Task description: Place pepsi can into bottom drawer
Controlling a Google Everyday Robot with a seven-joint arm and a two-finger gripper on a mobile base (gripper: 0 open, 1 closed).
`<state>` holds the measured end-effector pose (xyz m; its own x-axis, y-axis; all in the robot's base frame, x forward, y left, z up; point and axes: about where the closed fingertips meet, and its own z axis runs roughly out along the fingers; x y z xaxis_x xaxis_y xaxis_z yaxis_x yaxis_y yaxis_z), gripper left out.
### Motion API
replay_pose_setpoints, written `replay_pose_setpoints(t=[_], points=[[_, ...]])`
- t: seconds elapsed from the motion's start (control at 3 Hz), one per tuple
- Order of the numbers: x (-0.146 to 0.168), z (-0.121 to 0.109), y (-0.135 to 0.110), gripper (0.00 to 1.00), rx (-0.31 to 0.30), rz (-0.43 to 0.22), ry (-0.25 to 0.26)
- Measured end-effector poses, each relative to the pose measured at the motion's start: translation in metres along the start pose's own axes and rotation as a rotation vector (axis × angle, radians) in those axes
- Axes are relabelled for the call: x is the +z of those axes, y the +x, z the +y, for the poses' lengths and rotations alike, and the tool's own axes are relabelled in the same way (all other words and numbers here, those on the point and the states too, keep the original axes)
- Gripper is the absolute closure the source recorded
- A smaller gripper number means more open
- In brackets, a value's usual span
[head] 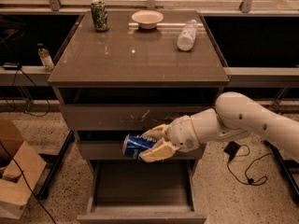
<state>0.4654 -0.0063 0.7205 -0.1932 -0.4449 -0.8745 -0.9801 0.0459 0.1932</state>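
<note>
My gripper (150, 143) is shut on the blue pepsi can (137, 146), holding it on its side in front of the narrow middle drawer front. The white arm (243, 120) reaches in from the right. The bottom drawer (140, 185) is pulled open below the can; its bare flat floor shows and nothing lies in it. The can hangs above the drawer's back part, apart from the floor.
On the cabinet top (140, 55) stand a green patterned can (99, 15), a white bowl (147, 18) and a clear plastic bottle lying down (187, 35). A cardboard box (16, 176) sits at the left on the floor. Cables (243, 164) lie at the right.
</note>
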Motion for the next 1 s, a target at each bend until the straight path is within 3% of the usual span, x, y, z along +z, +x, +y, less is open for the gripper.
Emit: replay_pose_setpoints(t=[0.33, 0.67, 1.0], points=[[0.000, 0.000, 0.000, 1.00, -0.001, 0.000, 0.000], [0.028, -0.005, 0.023, 1.00, 0.046, -0.002, -0.034], [0.081, -0.010, 0.067, 1.00, 0.128, -0.062, -0.077]])
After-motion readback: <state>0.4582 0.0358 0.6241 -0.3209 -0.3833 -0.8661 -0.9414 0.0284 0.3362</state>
